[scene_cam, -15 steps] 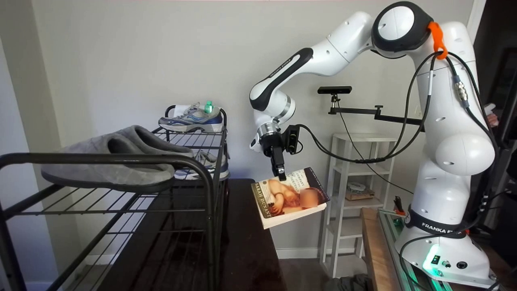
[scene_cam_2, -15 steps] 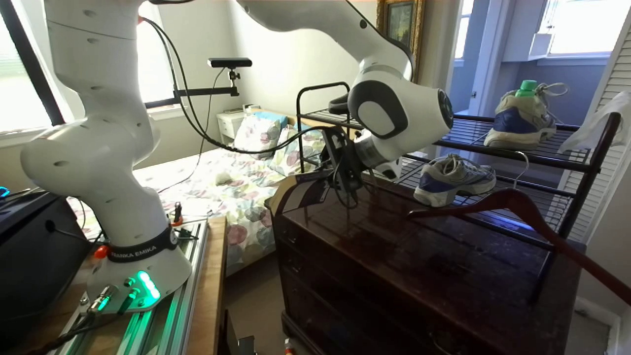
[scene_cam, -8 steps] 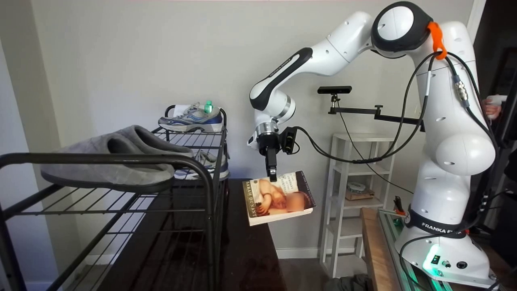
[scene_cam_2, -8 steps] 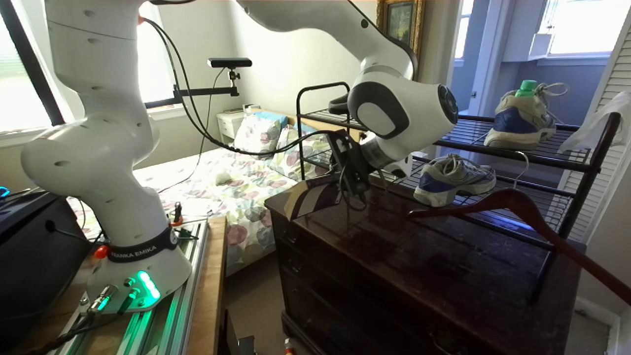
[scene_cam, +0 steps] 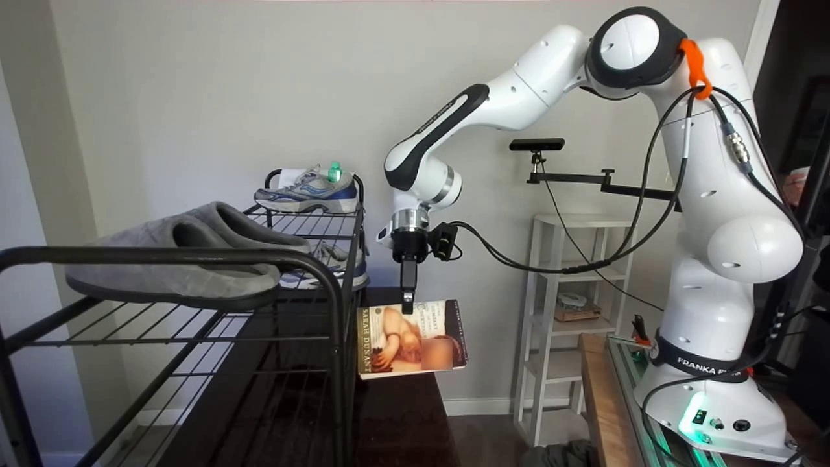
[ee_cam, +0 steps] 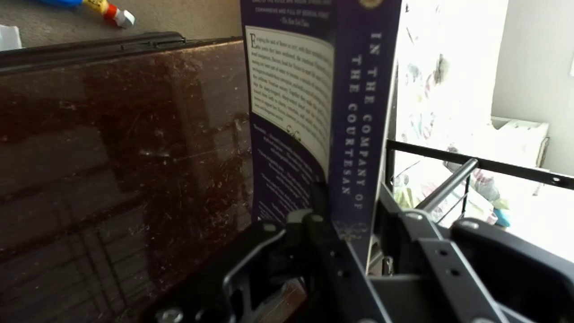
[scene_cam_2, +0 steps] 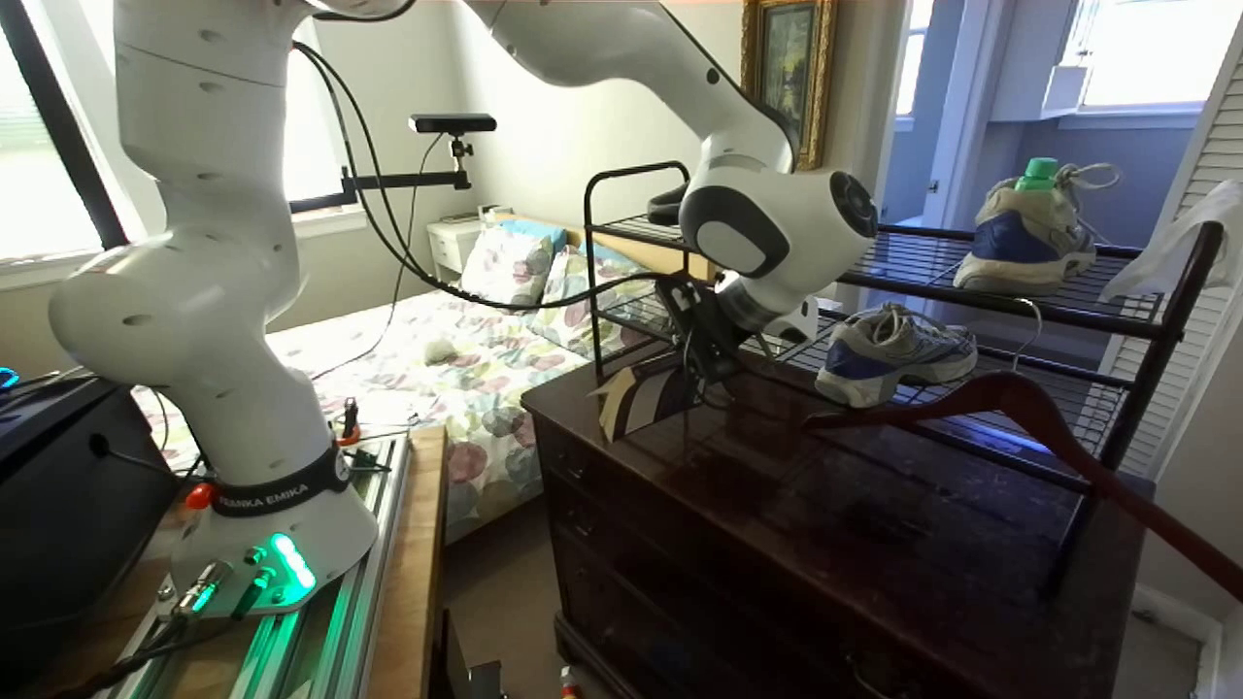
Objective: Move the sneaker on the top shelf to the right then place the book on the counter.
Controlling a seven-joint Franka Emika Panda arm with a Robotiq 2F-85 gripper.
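Leftmost, slippers: resting on the top shelf of the rack, at the near end in an exterior view.
Sneaker: sitting at the far end of that shelf, toe leftward in that view, well apart from the gripper.
Lower sneaker: placed beneath, one shelf down.
Counter: spread dark and glossy under the rack, partly behind the book.
Book, long axis: running left to right in that view, rising slightly rightward; pointing its author's-name end left, showing its front cover.
Book, edges: held with spine up and cream pages down; cannot tell touching the counter from hovering just over.
Book, in the jaws: gripped around the middle of the spine edge; in the wrist view, standing between the fingers, with back cover against one and spine in sight.
Gripper: narrow, no wider than the book, clamped on it, directed downward.
Arm: arching high from the right, then sloping down leftward, bent at the wrist to point downward.
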